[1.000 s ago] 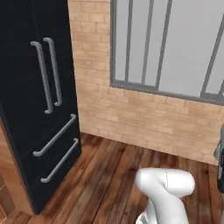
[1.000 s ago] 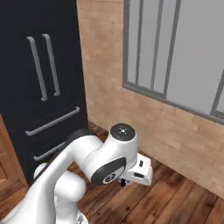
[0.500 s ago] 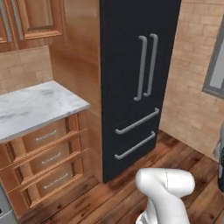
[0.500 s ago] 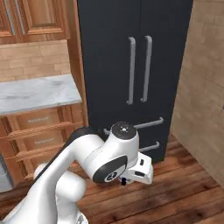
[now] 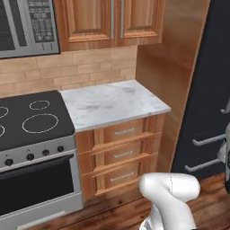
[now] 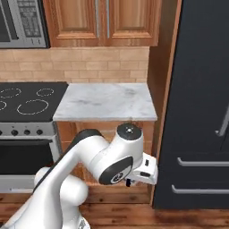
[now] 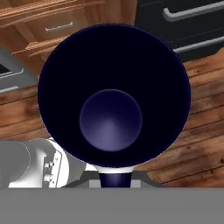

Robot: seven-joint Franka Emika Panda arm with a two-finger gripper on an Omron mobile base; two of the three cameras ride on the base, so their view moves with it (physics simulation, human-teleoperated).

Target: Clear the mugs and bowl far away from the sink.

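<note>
Item: your gripper, pinching the dark-blue-lined mug in mid-air; views swung from window and fridge to marble counter right of stovetop — candidate drop-off.

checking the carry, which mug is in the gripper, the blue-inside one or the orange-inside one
The blue-inside mug: its wide open mouth faces the hand camera, showing a dark blue interior, not orange.

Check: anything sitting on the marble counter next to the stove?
No. The marble counter beside the stovetop shows a bare top in the left base view.
</note>
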